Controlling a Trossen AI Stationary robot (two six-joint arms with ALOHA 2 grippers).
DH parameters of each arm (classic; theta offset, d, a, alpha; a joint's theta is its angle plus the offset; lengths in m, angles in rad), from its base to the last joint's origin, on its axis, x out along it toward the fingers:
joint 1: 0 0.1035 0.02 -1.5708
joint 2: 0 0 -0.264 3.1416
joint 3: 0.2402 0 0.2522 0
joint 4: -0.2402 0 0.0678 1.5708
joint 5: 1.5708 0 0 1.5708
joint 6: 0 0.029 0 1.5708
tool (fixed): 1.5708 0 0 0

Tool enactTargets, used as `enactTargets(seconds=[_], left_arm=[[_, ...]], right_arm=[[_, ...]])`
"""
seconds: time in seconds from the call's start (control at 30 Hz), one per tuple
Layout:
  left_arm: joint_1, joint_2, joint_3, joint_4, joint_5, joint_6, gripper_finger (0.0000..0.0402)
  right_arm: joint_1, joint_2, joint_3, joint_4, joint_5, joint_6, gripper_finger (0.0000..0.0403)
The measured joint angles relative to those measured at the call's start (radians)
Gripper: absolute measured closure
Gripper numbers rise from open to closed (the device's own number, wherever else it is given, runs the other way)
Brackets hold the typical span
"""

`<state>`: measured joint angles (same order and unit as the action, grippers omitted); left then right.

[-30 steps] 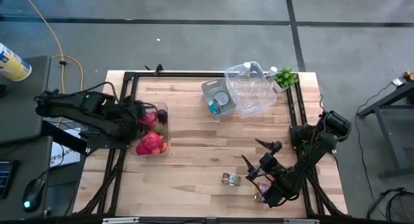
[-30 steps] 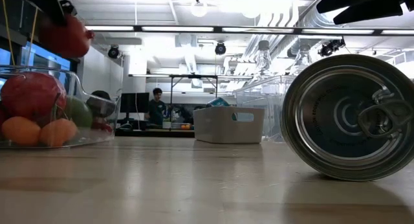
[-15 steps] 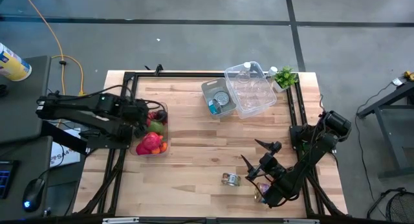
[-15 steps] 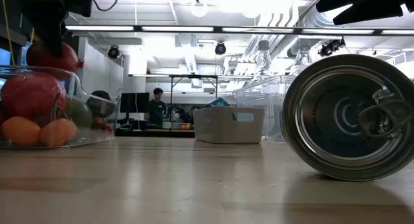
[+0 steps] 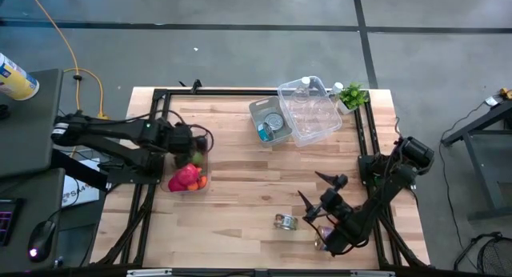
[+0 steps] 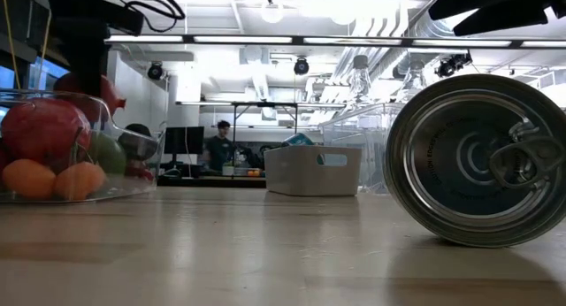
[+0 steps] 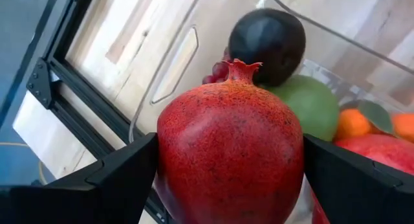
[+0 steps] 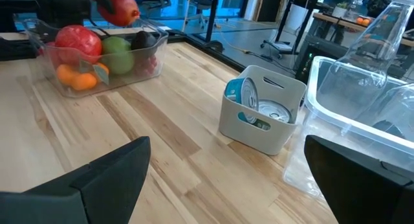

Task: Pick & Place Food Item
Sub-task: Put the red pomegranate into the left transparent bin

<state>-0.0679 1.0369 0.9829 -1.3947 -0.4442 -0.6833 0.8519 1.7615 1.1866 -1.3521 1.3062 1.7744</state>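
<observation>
Left pincer (image 7: 226,185) stood wide around a pomegranate (image 7: 229,149) over the fruit tub (image 5: 200,137) by the desk's left edge. Whether it gripped, I could not tell; the pick step seemed in hand, calling for a firm close before lifting.

Lighting is bright and even in every view. In the low view, ceiling strip lights (image 6: 265,39) are the source and wash out the upper background; the counter (image 6: 265,253) carries a broad soft sheen. The nearby can (image 6: 482,160) shows slight softness and reflected highlights. The left wrist view renders the pomegranate (image 7: 229,146) sharp, with the background mildly blurred.
</observation>
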Motion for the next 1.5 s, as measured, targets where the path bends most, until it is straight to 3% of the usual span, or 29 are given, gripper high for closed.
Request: enactTargets(seconds=[0.5, 0.73, 0.93, 1.5], left_arm=[[-0.003, 0.062, 0.000, 0.015, 0.067, 0.056, 0.0051], [-0.002, 0.062, 0.000, 0.019, -0.081, -0.037, 0.0051], [-0.007, 0.062, 0.000, 0.019, -0.049, -0.007, 0.0051], [-0.244, 0.061, 0.000, 0.018, -0.177, 0.040, 0.0051]], right_arm=[[-0.028, 0.000, 0.000, 0.010, -0.029, 0.000, 0.0007], [-0.028, 0.000, 0.000, 0.011, -0.032, 0.000, 0.0007], [-0.028, 0.000, 0.000, 0.011, -0.033, 0.000, 0.0007], [-0.028, 0.000, 0.000, 0.024, -0.032, -0.007, 0.0007]])
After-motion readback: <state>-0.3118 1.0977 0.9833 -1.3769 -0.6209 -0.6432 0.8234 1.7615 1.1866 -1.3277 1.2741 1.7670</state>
